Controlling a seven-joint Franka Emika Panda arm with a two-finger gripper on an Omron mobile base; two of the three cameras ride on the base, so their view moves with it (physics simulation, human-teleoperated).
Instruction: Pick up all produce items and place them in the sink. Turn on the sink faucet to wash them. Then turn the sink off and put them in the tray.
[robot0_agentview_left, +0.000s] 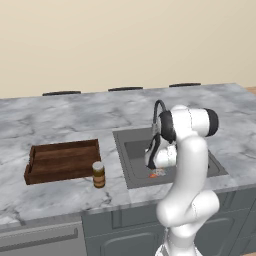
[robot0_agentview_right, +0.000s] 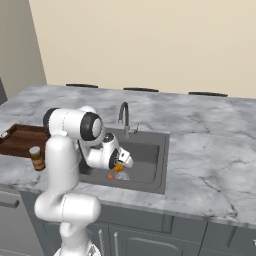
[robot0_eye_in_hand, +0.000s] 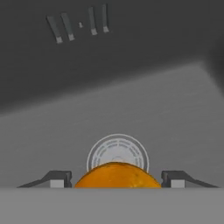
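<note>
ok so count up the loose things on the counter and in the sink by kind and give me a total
Produce: 2, an orange fruit between the tool's fingers over the drain, and a carrot-like piece on the sink floor.
Jars: 1, brown jar.
Trays: 1, wooden tray.
Total: 4

Base views flank sink (hand view close).
</note>
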